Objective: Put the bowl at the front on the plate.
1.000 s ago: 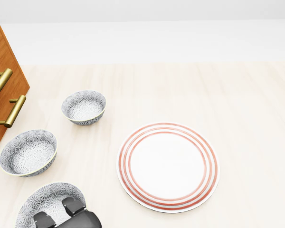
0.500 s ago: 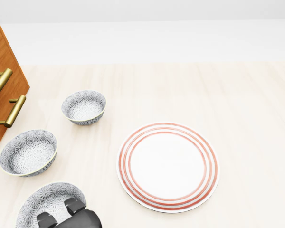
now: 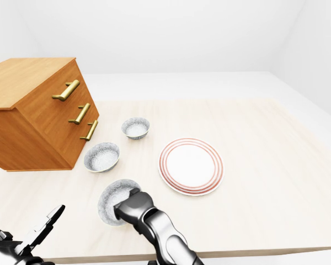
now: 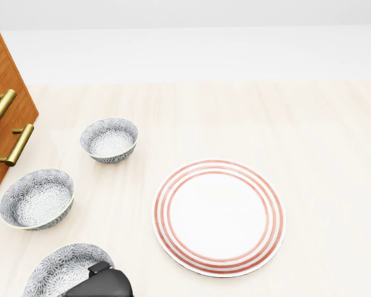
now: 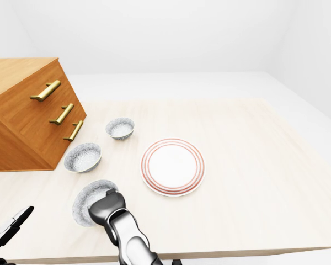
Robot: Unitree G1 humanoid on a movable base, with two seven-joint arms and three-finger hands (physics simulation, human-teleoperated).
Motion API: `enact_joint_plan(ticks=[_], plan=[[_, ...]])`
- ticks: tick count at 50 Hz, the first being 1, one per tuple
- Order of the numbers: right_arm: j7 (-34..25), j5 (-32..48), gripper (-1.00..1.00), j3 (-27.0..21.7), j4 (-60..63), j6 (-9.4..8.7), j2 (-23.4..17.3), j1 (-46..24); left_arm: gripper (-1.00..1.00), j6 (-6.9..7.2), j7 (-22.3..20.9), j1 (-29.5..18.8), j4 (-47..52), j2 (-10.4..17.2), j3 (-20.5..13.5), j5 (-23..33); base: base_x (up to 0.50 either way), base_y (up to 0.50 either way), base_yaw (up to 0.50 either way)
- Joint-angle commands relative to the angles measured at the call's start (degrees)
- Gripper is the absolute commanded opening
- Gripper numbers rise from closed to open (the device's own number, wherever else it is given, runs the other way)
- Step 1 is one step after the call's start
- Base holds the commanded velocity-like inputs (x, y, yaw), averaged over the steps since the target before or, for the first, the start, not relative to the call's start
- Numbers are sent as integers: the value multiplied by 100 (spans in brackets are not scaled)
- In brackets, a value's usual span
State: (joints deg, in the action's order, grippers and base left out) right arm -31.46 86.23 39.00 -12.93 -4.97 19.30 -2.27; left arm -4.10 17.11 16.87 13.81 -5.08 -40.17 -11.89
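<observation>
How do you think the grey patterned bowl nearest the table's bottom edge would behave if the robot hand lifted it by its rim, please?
The grey patterned bowl looks rigid and ceramic-like, so it should keep its shape but could chip if dropped. Its glazed-looking surface may be slippery under the robot hand. Held by one side of the rim, it would probably tilt.

The right hand (image 4: 98, 283) drew back toward the head view's bottom edge, uncovering more of the nearest bowl (image 4: 62, 266).
</observation>
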Motion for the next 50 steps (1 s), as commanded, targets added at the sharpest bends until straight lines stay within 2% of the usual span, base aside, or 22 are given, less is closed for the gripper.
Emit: enact_joint_plan(ticks=[1,2,10,14,16,18,21,22,24,27,29,35,39,43,46,47,50], plan=[[-138,-23,-100,-110,-132,-3,-105,-7,100,-46,13,-6,-53,8,23,8,0,0,0],[-266,217,-100,-67,-169,-3,-139,-56,100,-17,11,13,-5,3,20,0,0,0,0],[-321,492,-100,-242,-110,-3,-79,-136,100,24,-2,22,38,-2,-1,-7,0,0,0],[-231,543,-100,-317,-8,-3,-52,-171,100,-2,-9,7,0,-6,-3,14,0,0,0],[283,254,-100,-477,149,-3,9,-204,100,-10,-3,2,-7,-7,3,22,1,0,0],[524,59,-100,-561,153,-3,-1,-252,100,-36,12,-11,-50,3,10,27,0,0,0],[865,-206,-100,-594,334,-3,-15,-291,100,17,36,-10,-22,15,13,26,0,0,0],[1075,-322,-100,-610,582,-3,1,-245,100,-20,30,-14,-53,14,17,26,0,0,0],[1062,-406,-100,-583,690,-3,-24,-253,100,-72,45,-34,-123,25,38,40,0,0,0],[1483,-620,-100,-546,992,-3,-32,-330,100,70,116,-48,-58,59,26,32,0,0,0],[1606,-840,-100,-595,1039,-3,5,-309,100,57,136,-74,-124,76,41,42,0,0,0],[1629,-897,-100,-514,1432,-3,-165,-248,100,93,131,-35,-38,67,45,19,0,0,0],[1612,-835,-100,-520,1605,-3,-254,-220,100,18,105,-45,-105,61,47,26,0,0,0],[1467,-474,-100,-560,1603,-3,-298,-261,100,-5,109,-43,-123,70,62,23,0,0,0],[1378,-268,-100,-618,1674,-3,-300,-289,100,109,86,4,34,42,30,8,0,0,0],[1357,-116,-100,-656,1707,-3,-302,-299,100,71,79,-15,-14,38,31,25,0,0,0],[1331,182,-100,-732,1836,-3,-339,-232,100,72,53,-13,-20,31,28,18,0,0,0]])
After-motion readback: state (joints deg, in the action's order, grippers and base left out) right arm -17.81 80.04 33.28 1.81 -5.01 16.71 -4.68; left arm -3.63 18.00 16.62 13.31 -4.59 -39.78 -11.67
